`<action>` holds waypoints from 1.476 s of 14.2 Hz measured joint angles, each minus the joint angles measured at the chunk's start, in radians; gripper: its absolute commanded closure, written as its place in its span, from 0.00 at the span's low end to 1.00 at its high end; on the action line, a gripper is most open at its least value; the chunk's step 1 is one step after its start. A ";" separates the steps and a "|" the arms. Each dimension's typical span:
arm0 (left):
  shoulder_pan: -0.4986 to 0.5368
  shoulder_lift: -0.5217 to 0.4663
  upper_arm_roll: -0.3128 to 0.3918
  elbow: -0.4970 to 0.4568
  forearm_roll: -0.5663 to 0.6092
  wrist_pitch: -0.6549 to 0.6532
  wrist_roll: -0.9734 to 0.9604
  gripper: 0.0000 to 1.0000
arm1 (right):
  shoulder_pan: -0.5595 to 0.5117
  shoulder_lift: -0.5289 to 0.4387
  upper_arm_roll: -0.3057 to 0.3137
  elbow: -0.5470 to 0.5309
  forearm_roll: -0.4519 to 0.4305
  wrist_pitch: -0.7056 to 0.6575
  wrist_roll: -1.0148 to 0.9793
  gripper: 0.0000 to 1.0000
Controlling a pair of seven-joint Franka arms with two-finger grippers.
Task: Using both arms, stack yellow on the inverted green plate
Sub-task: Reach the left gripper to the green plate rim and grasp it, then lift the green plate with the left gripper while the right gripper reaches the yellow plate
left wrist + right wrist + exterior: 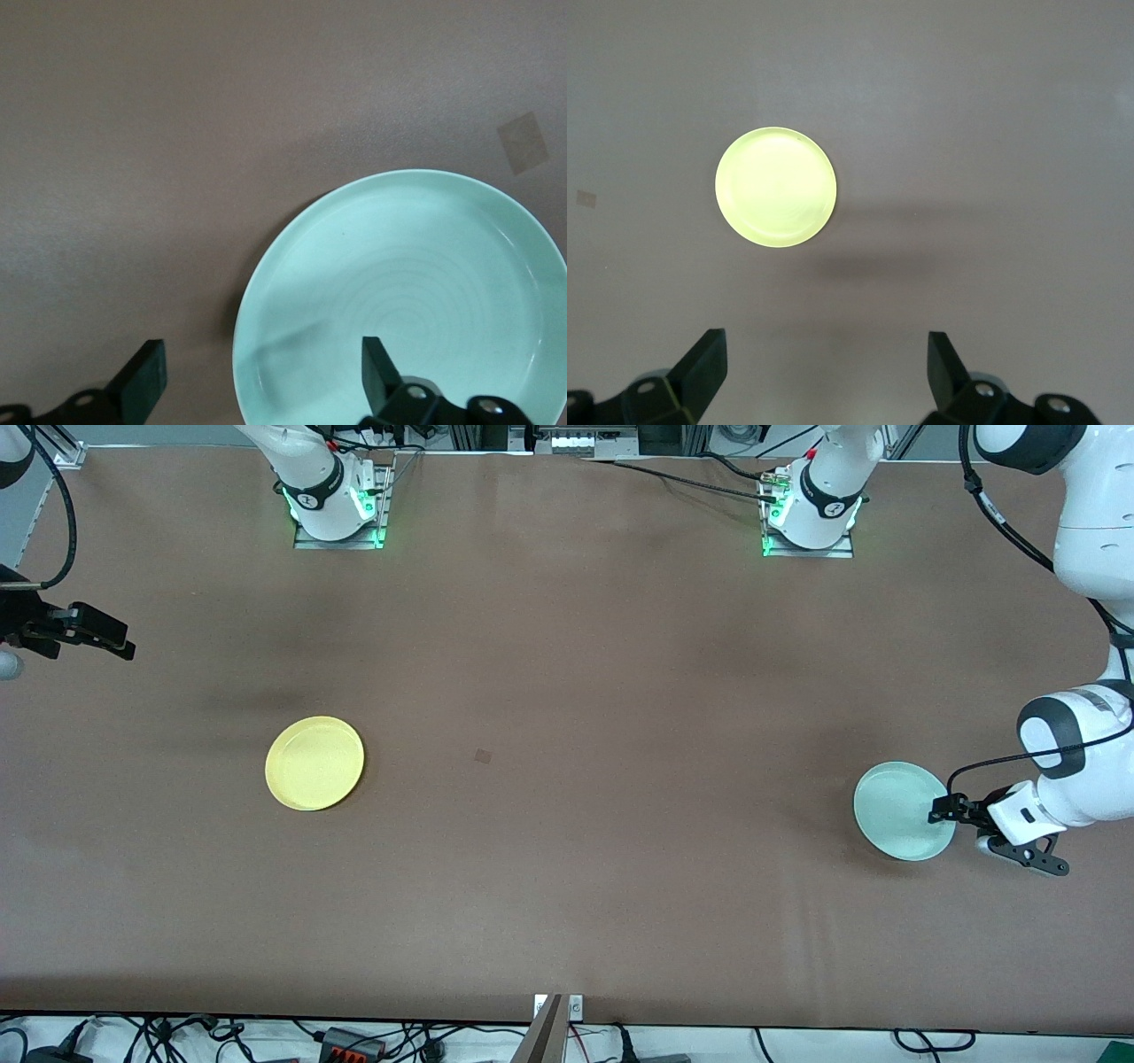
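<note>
Left gripper (941, 811) is sitting low at the rim of the green plate (899, 808), at the left arm's end of the table. Fingers spread wide: in the left wrist view one finger (376, 367) is hanging over the plate's inside, the other finger (146, 379) over bare table (177, 133) outside it, so the rim is running between them. Not clamped yet; can't tell whether a pad is touching.

Green plate is lying rim-up, hollow showing, so it's not inverted yet. My read: the flip is the step in hand, and the left arm is the one for it, being right on the plate.

Right gripper (97, 631) is waiting up in the air over the table edge at the right arm's end, fingers wide, holding nothing. Yellow (314, 763) is lying flat and rim-up toward that end, well apart from the green plate and nearer the front camera than the right arm's base. The right wrist view is showing it ahead of the gripper (824, 372), well clear.

Plates are round, so no long axis to line up with; what matters is the rim sitting between the fingers before closing.
</note>
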 measured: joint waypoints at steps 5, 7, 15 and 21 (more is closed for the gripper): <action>0.033 0.017 -0.022 0.000 -0.030 0.001 0.001 0.57 | 0.002 0.000 0.010 0.004 0.000 0.002 0.000 0.00; 0.041 0.026 -0.023 0.000 -0.035 0.001 0.001 0.78 | 0.002 0.000 0.010 0.004 0.000 0.002 0.000 0.00; 0.052 0.027 -0.032 0.013 -0.038 0.001 0.002 0.99 | 0.002 0.001 0.011 0.004 0.000 0.002 0.000 0.00; 0.030 -0.067 -0.064 0.037 -0.036 -0.069 0.003 0.99 | 0.002 0.059 0.011 -0.006 0.001 0.005 0.000 0.00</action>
